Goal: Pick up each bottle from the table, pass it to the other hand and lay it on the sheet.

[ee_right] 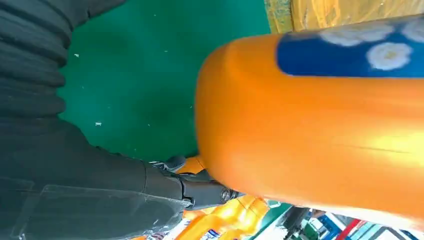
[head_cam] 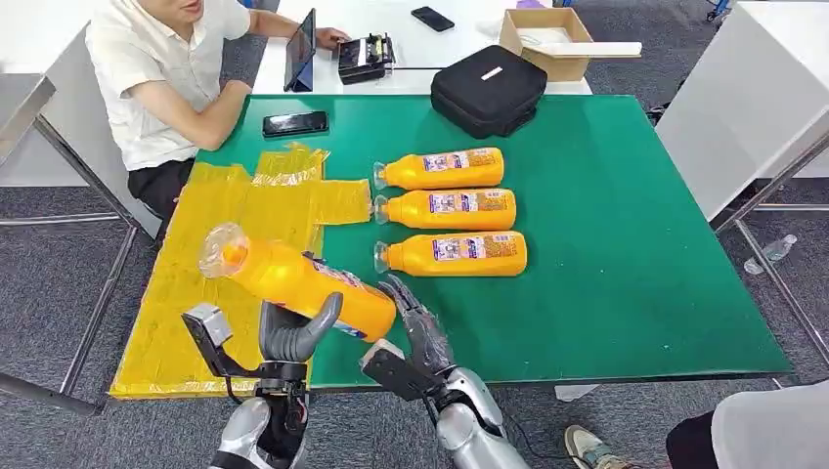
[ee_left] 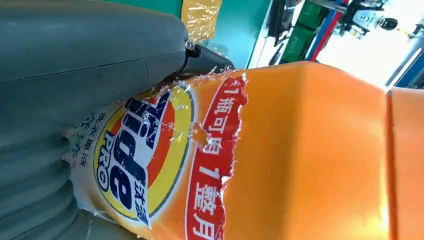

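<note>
My left hand (head_cam: 293, 337) grips an orange detergent bottle (head_cam: 293, 278) around its lower body and holds it tilted above the right edge of the yellow sheet (head_cam: 225, 215), clear cap toward the far left. In the left wrist view the bottle's torn label (ee_left: 150, 160) lies against my thumb (ee_left: 90, 55). My right hand (head_cam: 415, 327) stands beside the bottle's base with its fingers spread. In the right wrist view the base (ee_right: 300, 125) is off my thumb (ee_right: 165, 185). Three more orange bottles (head_cam: 440, 169) (head_cam: 445, 208) (head_cam: 452, 254) lie side by side on the green table (head_cam: 626, 244).
A person in a white shirt (head_cam: 161, 78) sits at the far left corner, with a black phone (head_cam: 294, 123) nearby. A black case (head_cam: 488, 89) lies at the far edge, a cardboard box (head_cam: 547, 39) behind it. Another person's shoe (head_cam: 591, 447) is beside my right arm.
</note>
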Action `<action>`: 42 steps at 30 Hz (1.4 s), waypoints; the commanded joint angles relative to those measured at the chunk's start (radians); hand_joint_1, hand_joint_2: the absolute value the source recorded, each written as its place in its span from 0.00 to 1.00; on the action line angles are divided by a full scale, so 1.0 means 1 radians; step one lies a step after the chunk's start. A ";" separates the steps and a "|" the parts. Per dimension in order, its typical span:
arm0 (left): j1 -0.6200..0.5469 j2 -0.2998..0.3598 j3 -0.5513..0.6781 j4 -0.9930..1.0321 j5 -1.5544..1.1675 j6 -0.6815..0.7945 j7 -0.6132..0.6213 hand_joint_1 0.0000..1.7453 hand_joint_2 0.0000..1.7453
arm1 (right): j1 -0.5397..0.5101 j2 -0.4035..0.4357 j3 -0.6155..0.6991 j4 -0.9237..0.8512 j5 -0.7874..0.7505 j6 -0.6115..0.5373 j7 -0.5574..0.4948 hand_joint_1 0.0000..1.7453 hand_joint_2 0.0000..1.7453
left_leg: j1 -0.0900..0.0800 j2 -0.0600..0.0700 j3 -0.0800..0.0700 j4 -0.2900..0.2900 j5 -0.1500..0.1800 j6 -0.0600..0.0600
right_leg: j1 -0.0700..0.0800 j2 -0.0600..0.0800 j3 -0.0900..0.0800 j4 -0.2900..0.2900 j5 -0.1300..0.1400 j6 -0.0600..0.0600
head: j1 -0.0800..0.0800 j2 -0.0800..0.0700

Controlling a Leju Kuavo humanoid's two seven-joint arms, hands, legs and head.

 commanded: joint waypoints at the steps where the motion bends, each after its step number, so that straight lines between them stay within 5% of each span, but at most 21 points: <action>1: -0.011 -0.039 0.017 -0.038 -0.404 0.218 -0.041 1.00 1.00 | 0.014 -0.020 -0.036 0.075 0.017 -0.045 0.019 0.00 1.00 | 0.000 -0.002 0.003 0.000 -0.001 0.000 | 0.001 -0.003 0.004 -0.001 -0.001 -0.002 | 0.000 0.000; 5: 0.038 -0.037 0.061 -0.155 -0.751 0.264 0.031 1.00 1.00 | 0.070 -0.029 -0.076 0.005 0.019 -0.064 0.029 0.00 1.00 | 0.000 -0.002 0.005 0.000 -0.003 0.001 | 0.001 -0.003 0.006 -0.001 -0.003 -0.003 | 0.000 0.000; 7: 0.040 -0.009 0.050 -0.206 -1.158 0.458 0.045 1.00 1.00 | 0.076 -0.026 -0.103 -0.019 0.058 -0.116 0.030 0.00 1.00 | 0.000 -0.001 0.002 0.000 -0.001 0.001 | 0.000 -0.002 0.004 -0.001 -0.002 -0.002 | 0.000 0.000; 9: 0.007 0.014 0.069 -0.277 -1.517 0.516 0.186 1.00 1.00 | 0.063 -0.022 -0.119 -0.061 0.080 -0.121 0.029 0.00 1.00 | 0.000 0.001 0.005 0.000 -0.003 0.000 | 0.001 -0.001 0.005 0.000 -0.003 -0.004 | 0.000 0.000; 24: 0.008 0.012 0.069 -0.278 -1.521 0.503 0.194 1.00 1.00 | 0.062 -0.020 -0.123 -0.066 0.084 -0.115 0.033 0.00 1.00 | 0.000 0.000 0.003 0.000 -0.001 0.001 | 0.001 -0.001 0.004 0.000 -0.001 -0.003 | 0.000 0.000; 26: -0.010 0.028 0.077 -0.262 -1.712 0.504 0.285 1.00 1.00 | 0.060 -0.019 -0.145 -0.084 0.085 -0.137 0.020 0.00 1.00 | 0.000 0.001 0.007 -0.001 -0.003 0.001 | 0.001 -0.001 0.008 0.000 -0.003 -0.005 | 0.000 0.000; 29: -0.042 0.072 0.077 -0.246 -1.912 0.515 0.372 1.00 1.00 | 0.060 -0.027 -0.185 -0.159 0.070 -0.133 -0.001 0.00 1.00 | 0.000 0.000 0.004 -0.001 -0.001 0.000 | 0.001 -0.001 0.005 0.000 -0.002 -0.004 | 0.000 0.000; 33: -0.134 0.260 -0.114 -0.220 -1.914 0.445 0.621 1.00 1.00 | 0.077 -0.027 -0.206 -0.252 0.051 -0.102 -0.020 0.00 1.00 | 0.000 0.000 0.004 -0.001 0.000 0.000 | 0.000 -0.002 0.005 0.000 -0.001 -0.005 | 0.000 0.000; 35: -0.185 0.317 -0.196 -0.168 -1.914 0.415 0.721 1.00 1.00 | 0.080 -0.020 -0.213 -0.267 0.030 -0.087 -0.030 0.00 1.00 | -0.001 -0.002 0.001 -0.001 0.001 0.000 | 0.000 -0.003 0.002 0.000 0.000 -0.002 | 0.000 0.000; 38: -0.228 0.256 -0.087 0.060 -1.914 0.361 0.582 1.00 1.00 | 0.044 -0.021 -0.199 -0.199 0.004 -0.055 -0.050 0.00 1.00 | 0.000 -0.003 0.004 -0.002 0.001 0.000 | 0.001 -0.005 0.005 0.000 -0.002 -0.004 | 0.000 0.000; 42: -0.348 0.262 -0.091 0.406 -1.914 0.410 0.639 1.00 1.00 | -0.007 -0.011 -0.199 -0.088 -0.029 -0.076 -0.088 0.00 1.00 | 0.000 -0.002 0.008 -0.004 0.002 0.000 | 0.000 -0.003 0.009 -0.002 0.000 -0.004 | 0.000 0.000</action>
